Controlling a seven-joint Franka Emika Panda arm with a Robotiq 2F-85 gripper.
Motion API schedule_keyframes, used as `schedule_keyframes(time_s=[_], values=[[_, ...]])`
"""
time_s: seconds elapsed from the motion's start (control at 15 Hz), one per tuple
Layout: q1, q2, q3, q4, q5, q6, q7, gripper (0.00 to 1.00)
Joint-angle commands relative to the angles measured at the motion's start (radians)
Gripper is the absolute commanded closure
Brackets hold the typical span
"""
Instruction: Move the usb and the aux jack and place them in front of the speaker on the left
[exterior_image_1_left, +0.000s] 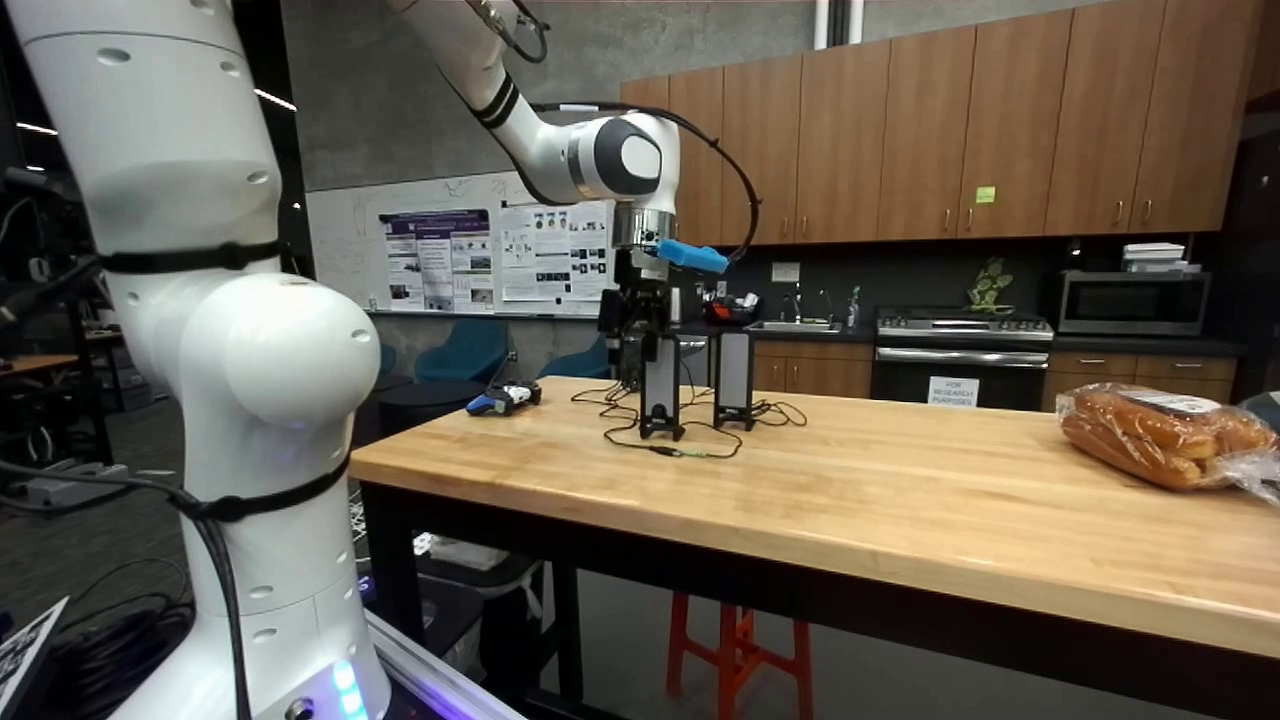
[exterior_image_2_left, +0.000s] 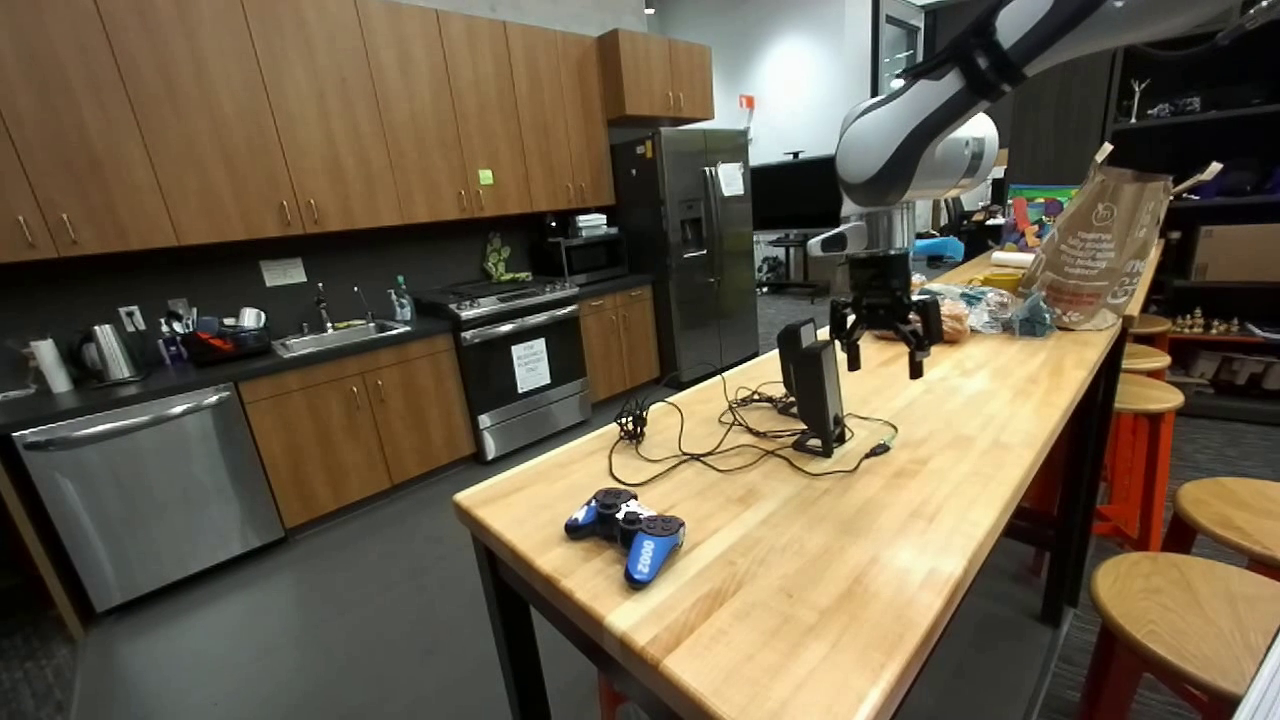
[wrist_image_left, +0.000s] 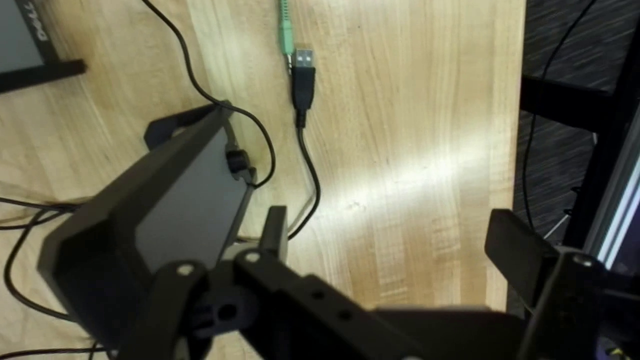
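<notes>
A: Wrist view. State of the gripper (wrist_image_left: 390, 232)?

B: Jaws spread wide; tabletop (wrist_image_left: 400, 125) shows between them.

A: And the task items?

B: The USB plug (wrist_image_left: 303, 84) and green aux jack (wrist_image_left: 286, 39) lie on it, apart from the jaws. The jack's metal tip sits just beside the plug's metal end; contact cannot be determined. The nearer speaker (wrist_image_left: 195, 205) turns its grey grille toward the plug's side; a second speaker (wrist_image_left: 19, 45), lettered DELL, shows in part at the corner.

A: In an exterior view, how do the speakers stand?

B: Upright. The plug lies in front of the speaker by the gripper, the jack reaching toward the second. Gripper and speaker overlap from this angle; contact not verifiable. Bagged bread (exterior_image_1_left: 1165, 435) lies well apart.

A: In an exterior view, the gripper's position?

B: Above the tabletop, near the speakers, jaws pointing down and apart. A blue game controller (exterior_image_2_left: 628, 530) rests near the tabletop's corner, a bundled cord (exterior_image_2_left: 631, 421) beyond it.
</notes>
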Motion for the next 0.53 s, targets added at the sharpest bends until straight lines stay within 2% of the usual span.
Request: schedule_keyframes(time_s=[0.0,0.33,0.4,0.47], values=[[0.006,-0.052,-0.011,-0.01,0.031,-0.08,-0.035,0.0],[0.009,-0.067,-0.022,0.0,0.063,-0.167,-0.109,0.0],[0.023,-0.055,-0.003,-0.063,0.063,-0.103,-0.105,0.0],[0.028,-0.053,-0.001,-0.074,0.075,-0.102,-0.12,0.0]])
